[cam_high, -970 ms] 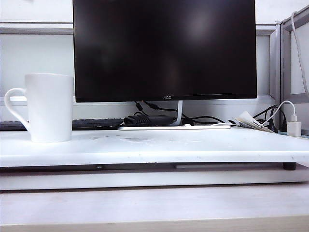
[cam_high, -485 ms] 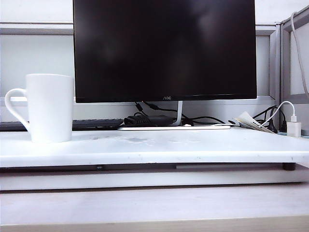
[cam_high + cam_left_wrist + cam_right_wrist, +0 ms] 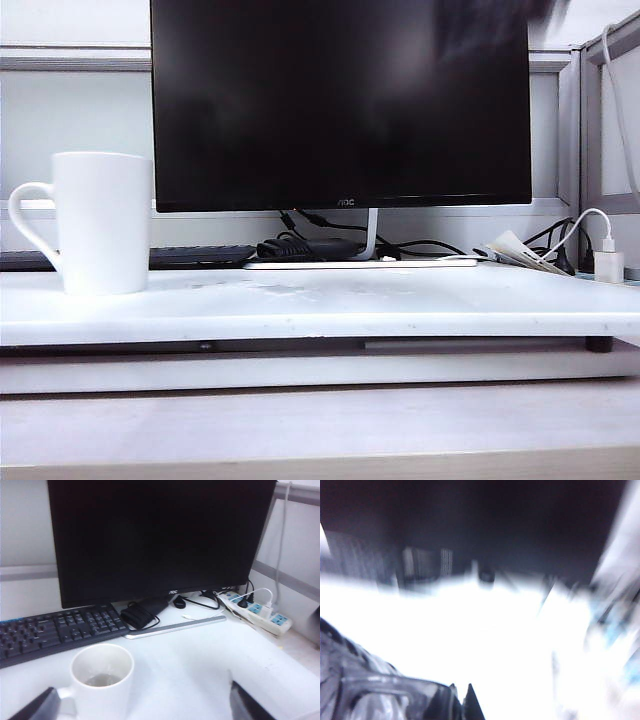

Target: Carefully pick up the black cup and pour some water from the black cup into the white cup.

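Observation:
The white cup (image 3: 103,222) stands upright at the left of the white table, handle pointing left. In the left wrist view the white cup (image 3: 102,680) is seen from above, with what looks like a little clear water (image 3: 101,680) at its bottom. My left gripper (image 3: 141,706) is open wide, and the cup sits away from its dark fingers (image 3: 37,706), untouched. In the blurred right wrist view the black cup (image 3: 380,690), dark and bumpy, hangs beside my right gripper (image 3: 461,700), whose tips are shut on its edge. A dark blur (image 3: 545,10) crosses the exterior view's top right.
A large black monitor (image 3: 340,100) stands behind the table, with a keyboard (image 3: 55,630), a black adapter (image 3: 137,614) and cables at its foot. A power strip (image 3: 262,616) and a white charger (image 3: 608,262) lie at the right.
A dark blurred shape has come into the exterior view's top right corner. The white cup has not moved.

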### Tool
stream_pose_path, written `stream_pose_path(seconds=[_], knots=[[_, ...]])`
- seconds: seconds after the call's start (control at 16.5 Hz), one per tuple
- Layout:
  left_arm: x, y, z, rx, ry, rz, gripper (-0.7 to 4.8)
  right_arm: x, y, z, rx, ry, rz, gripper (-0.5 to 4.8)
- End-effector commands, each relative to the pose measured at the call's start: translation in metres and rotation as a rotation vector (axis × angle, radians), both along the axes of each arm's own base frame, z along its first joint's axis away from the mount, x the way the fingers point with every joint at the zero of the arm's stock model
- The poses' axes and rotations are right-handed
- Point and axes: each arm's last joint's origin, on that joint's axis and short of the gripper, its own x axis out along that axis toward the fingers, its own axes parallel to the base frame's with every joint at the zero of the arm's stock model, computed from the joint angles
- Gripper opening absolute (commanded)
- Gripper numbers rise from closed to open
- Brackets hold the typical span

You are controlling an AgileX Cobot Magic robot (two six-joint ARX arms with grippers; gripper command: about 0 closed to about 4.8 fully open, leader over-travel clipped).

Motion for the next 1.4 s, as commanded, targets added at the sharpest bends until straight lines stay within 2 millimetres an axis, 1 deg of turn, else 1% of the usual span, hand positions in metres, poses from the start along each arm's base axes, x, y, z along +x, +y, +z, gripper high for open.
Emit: stream_pose_path(seconds=[0.06,0.18,0.24,0.3,0.42,0.55,0.61,0.79,0.91,1.09,1.4], knots=[[0.0,0.0,0.004,0.003,-0.035,-0.004,4.79,0.055,0.031,-0.024,0.044,0.029,0.053,-0.06],[0.0,0.0,0.004,0.001,-0.034,-0.004,4.79,0.087,0.04,-0.041,0.169,0.041,0.087,-0.06],[0.0,0.0,0.003,0.009,-0.029,-0.004,4.79,0.108,0.044,-0.059,0.211,0.068,0.069,-0.06],[0.0,0.0,0.001,0.009,-0.016,-0.005,4.79,0.121,0.047,-0.077,0.199,0.127,0.078,-0.06],[0.0,0.0,-0.001,0.023,0.002,-0.005,4.79,0.13,0.053,-0.099,0.168,0.218,0.092,-0.06],[0.002,0.0,-0.006,0.038,0.013,-0.006,4.79,0.132,0.055,-0.112,0.163,0.285,0.102,-0.06],[0.004,0.0,-0.01,0.038,0.029,-0.006,4.79,0.133,0.055,-0.115,0.158,0.296,0.1,-0.06],[0.01,-0.002,-0.026,0.034,0.079,-0.022,4.79,0.136,0.051,-0.113,0.15,0.267,0.095,-0.06],[0.012,-0.002,-0.031,0.035,0.095,-0.026,4.79,0.141,0.041,-0.111,0.163,0.238,0.065,-0.06],[0.012,-0.002,-0.031,0.034,0.096,-0.04,4.79,0.151,0.03,-0.115,0.181,0.225,0.051,-0.06],[0.012,-0.002,-0.031,0.034,0.096,-0.04,4.79,0.157,0.032,-0.132,0.128,0.259,0.078,-0.06]])
